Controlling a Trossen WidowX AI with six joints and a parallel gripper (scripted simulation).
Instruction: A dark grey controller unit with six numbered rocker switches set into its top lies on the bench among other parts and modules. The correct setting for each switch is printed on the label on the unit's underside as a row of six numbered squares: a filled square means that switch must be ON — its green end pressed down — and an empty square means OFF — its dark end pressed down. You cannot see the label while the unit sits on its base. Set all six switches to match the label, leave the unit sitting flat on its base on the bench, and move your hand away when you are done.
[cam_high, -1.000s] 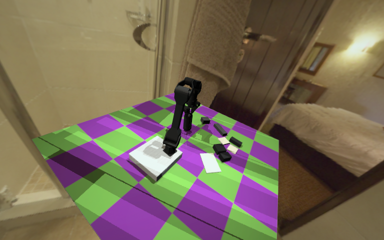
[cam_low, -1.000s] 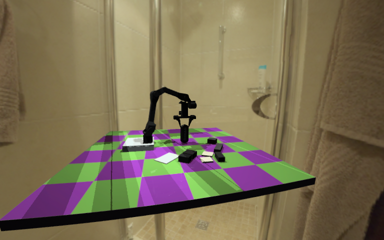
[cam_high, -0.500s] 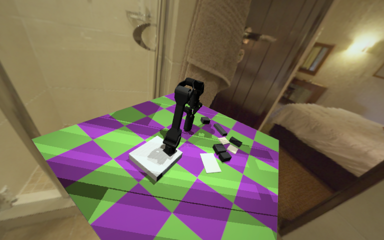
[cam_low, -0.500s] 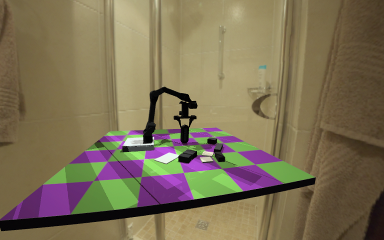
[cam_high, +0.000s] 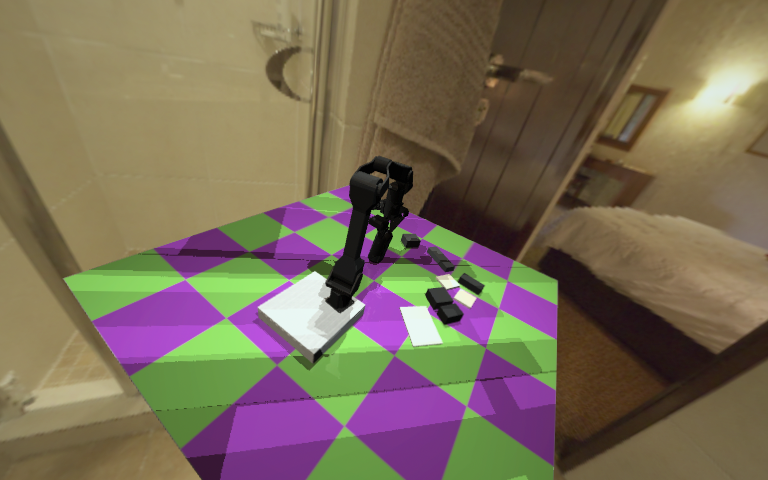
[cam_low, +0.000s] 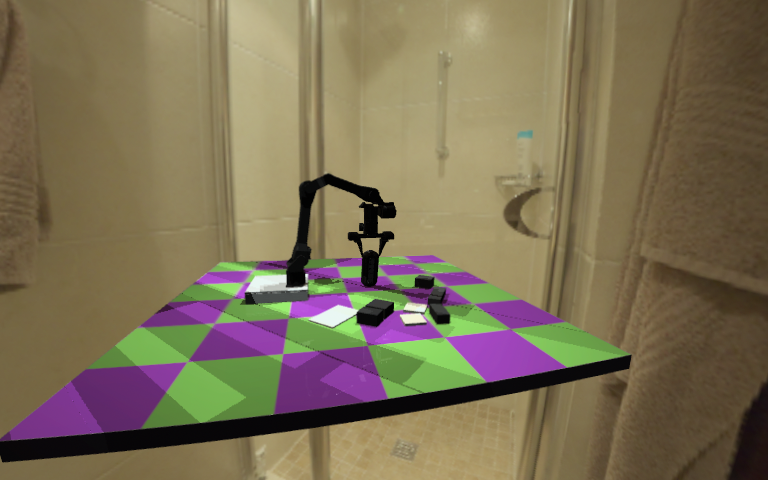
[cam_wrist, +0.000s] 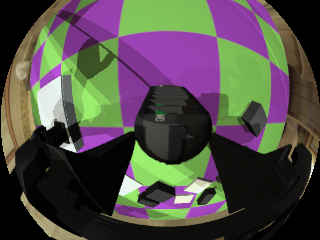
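Note:
The dark grey controller unit (cam_high: 380, 247) (cam_low: 369, 272) (cam_wrist: 172, 142) is between the fingers of my gripper (cam_high: 385, 233) (cam_low: 369, 254) (cam_wrist: 174, 138), which is shut on its two sides. It stands steeply on end in the top and exterior views, with its lower end low over the bench; whether it touches is unclear. The wrist view looks on one rounded end and, foreshortened beyond it, the face with the row of rocker switches. A little green shows on a near switch; the other settings are too dark to read. The underside label is not visible.
A small dark block (cam_high: 410, 241) (cam_low: 424, 281) (cam_wrist: 254, 119) lies near the unit. Several other dark modules (cam_high: 439, 297) (cam_low: 374, 312) (cam_wrist: 156, 194), two cream cards and a white sheet (cam_high: 420, 326) (cam_low: 333, 316) lie farther off. The arm stands on a white slab (cam_high: 294, 316) (cam_low: 263, 286).

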